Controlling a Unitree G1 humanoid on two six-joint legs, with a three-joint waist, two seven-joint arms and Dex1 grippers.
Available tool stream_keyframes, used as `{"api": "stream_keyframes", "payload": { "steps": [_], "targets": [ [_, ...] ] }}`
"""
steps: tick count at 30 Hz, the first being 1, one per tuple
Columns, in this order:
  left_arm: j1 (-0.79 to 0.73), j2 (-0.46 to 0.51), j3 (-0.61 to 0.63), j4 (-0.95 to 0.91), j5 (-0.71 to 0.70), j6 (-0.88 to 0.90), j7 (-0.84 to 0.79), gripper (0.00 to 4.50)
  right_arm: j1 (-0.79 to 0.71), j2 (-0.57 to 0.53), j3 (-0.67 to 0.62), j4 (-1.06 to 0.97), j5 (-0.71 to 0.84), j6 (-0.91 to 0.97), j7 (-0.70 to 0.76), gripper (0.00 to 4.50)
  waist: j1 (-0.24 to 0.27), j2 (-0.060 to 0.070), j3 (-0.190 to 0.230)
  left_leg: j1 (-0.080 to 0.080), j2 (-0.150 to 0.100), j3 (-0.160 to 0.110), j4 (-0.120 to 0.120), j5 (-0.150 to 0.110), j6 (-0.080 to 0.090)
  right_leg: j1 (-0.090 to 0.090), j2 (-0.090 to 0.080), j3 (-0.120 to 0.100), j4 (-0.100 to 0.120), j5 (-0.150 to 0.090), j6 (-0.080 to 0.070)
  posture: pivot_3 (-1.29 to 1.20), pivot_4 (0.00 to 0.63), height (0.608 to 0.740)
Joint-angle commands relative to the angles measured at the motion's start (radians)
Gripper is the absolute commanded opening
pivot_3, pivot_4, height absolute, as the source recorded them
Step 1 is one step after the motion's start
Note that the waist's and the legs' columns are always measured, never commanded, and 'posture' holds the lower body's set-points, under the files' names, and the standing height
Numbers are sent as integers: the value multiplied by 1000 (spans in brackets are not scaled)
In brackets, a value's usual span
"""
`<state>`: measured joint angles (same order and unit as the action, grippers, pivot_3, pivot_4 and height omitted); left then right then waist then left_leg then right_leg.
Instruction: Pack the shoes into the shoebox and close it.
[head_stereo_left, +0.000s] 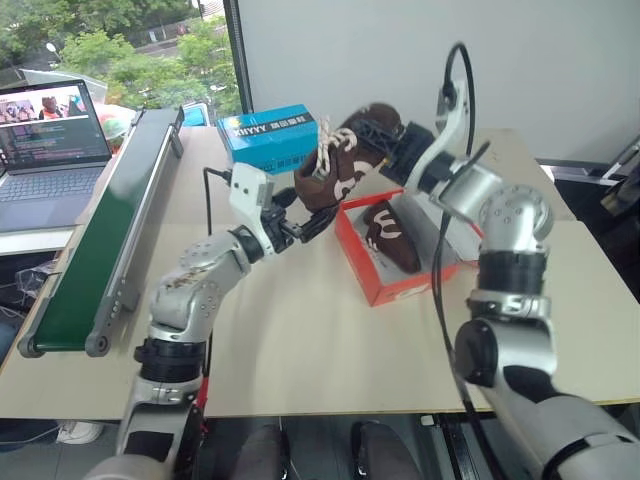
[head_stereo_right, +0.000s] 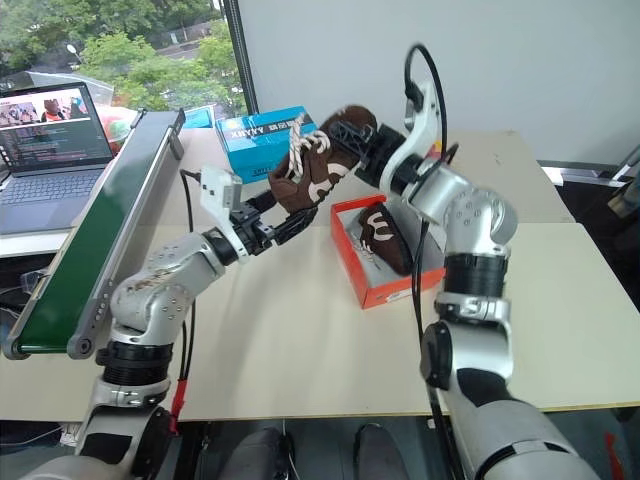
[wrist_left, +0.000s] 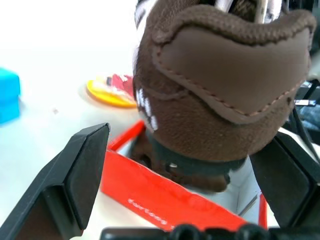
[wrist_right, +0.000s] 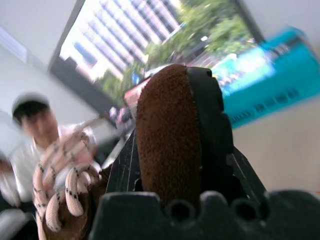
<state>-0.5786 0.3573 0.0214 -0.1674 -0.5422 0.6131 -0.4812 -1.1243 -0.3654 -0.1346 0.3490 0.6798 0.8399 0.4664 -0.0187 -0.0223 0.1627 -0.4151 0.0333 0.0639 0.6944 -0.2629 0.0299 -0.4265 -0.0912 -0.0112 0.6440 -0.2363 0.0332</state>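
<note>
Left eye view: two robot arms meet over a table, and a brown shoe (head_stereo_left: 340, 165) hangs in the air between them.
Right gripper (head_stereo_left: 385, 135): its fingers are squeezed on the shoe, holding it up by its far end.
Left gripper (head_stereo_left: 312, 222): its fingers are spread wide. The shoe's heel sits between them in the left wrist view, but they do not pinch it.
Other shoe (head_stereo_left: 392, 236): it lies inside the shoebox (head_stereo_left: 400, 288), just under the right gripper.
Shoebox: red, open, on the table below and a bit in front of both grippers.
Step now: I think one gripper is passing the shoe to the other. The right one has it and the left one has let go.
Next move: the right gripper should bring the shoe down and lay it beside the first one. It must fit flat so the lid can shut.
Watch out: the white laces (head_stereo_left: 322, 150) dangle and could catch on the box edge.
Writing: the blue box (head_stereo_left: 268, 137) beyond the left gripper has white letters that look like "XHYYY". The red box has small white words, too tiny to read.
Laptop (head_stereo_left: 50, 150): far off past the left arm, screen on.
</note>
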Motion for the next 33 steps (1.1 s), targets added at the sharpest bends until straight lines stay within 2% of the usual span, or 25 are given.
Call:
{"api": "stream_keyframes", "payload": {
  "steps": [1, 5, 8, 13, 17, 25, 33],
  "targets": [
    [68, 85, 185, -2, 20, 10, 75, 4500, -105, -216, 213, 202, -320, -289, 263, 619, 2, 0, 0, 0, -1, 0, 0, 0, 0, 0, 0, 0, -1, 0, 0, 0, 150, 740],
    [111, 77, 152, -74, 12, 39, 95, 4500, -238, -229, 336, 489, -492, -542, 412, 619, 8, -2, 2, 0, -1, 0, 0, -1, 1, 1, -1, -1, -4, 0, 0, 0, 150, 740],
    [147, 73, 138, -119, 17, 56, 93, 4500, -307, -209, 357, 660, -582, -662, 456, 619, -1, -2, 2, 0, -1, 2, 0, -1, 1, 1, -1, 2, -3, 0, 1, 0, 150, 740],
    [233, 96, 117, -203, 14, 77, 67, 4500, -297, -154, 404, 764, -677, -731, 569, 619, -5, -2, 2, 0, 1, 2, -2, 6, -10, -1, 0, 1, -2, 0, 1, 0, 150, 740],
    [280, 132, 91, -268, -3, 106, 19, 4500, -259, -127, 426, 779, -731, -753, 667, 619, -3, -2, 2, 0, 1, 2, -1, 2, -4, -1, -2, 2, -2, 1, 1, 0, 150, 740],
    [311, 208, 60, -314, -10, 110, -77, 4500, -216, -75, 426, 836, -801, -776, 647, 619, 3, -1, 2, 0, 1, 1, -1, 3, -5, -1, -1, 0, 0, 1, 0, 0, 150, 740],
    [343, 235, 90, -355, -84, 150, -124, 4500, -166, -39, 405, 904, -842, -769, 549, 619, 1, -1, 2, 0, 1, 1, -1, 6, -10, -1, -1, 1, 0, 1, 0, 0, 150, 740]
  ]
}}
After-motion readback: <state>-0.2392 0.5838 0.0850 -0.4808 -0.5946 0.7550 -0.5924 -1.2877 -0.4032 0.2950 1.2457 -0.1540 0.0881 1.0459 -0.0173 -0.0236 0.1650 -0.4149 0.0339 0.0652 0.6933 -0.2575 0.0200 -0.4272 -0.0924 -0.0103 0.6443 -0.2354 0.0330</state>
